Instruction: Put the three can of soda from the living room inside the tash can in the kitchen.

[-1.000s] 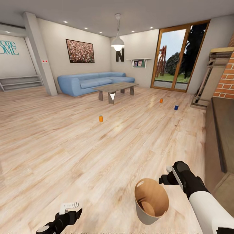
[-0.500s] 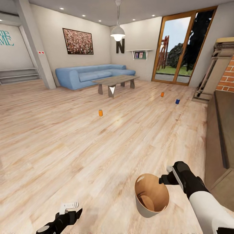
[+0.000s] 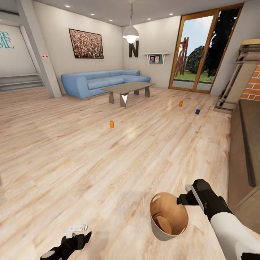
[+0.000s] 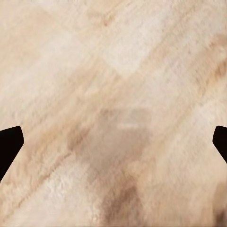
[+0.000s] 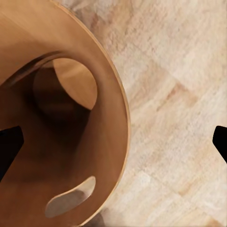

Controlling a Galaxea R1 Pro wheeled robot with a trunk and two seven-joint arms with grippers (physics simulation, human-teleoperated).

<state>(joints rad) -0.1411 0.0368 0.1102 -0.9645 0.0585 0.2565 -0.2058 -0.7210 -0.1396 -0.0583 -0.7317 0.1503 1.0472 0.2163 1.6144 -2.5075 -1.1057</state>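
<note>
Three soda cans stand on the pale plank floor of the living room: an orange can mid-room, another orange can and a blue can farther off toward the glass doors. The trash can stands upright on the floor close in front of me, and its brown inside holds nothing. My right gripper is open at its rim, which runs between the fingers. Low on the left, my left gripper is open over bare floor.
A blue corner sofa and a low wooden table stand beyond the nearest can. Wood-framed glass doors are at the back right. A brick fireplace with a raised hearth lines the right side.
The whole view has shifted, so the camera moved; room and cans sit slightly higher in the picture. The trash can also sits slightly higher in the picture. Both arms keep their pose.
</note>
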